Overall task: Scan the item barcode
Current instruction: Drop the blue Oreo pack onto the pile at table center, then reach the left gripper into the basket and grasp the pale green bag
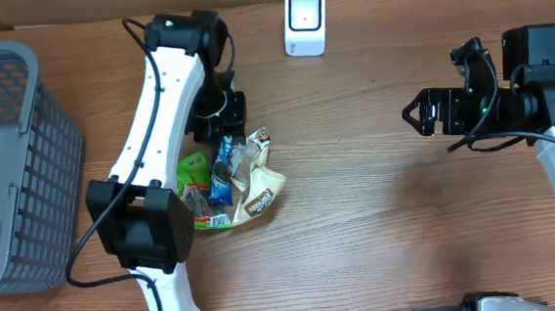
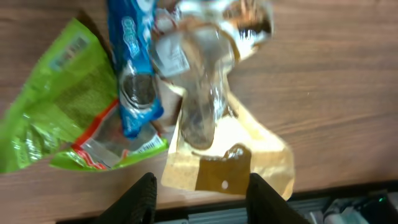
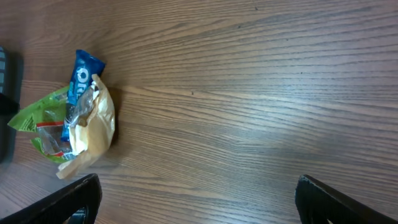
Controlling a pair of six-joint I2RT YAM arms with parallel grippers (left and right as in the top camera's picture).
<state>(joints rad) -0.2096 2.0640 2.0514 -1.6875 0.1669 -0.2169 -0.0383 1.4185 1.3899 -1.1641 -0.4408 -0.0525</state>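
Blue cookie packet ahead of released left gripper, right gripper also released

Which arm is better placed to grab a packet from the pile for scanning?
Left. Its pincer hangs directly over the snack pile, jaws apart above the beige pouch and the blue Oreo packet. The right pincer is open too, but sits far off across the table.
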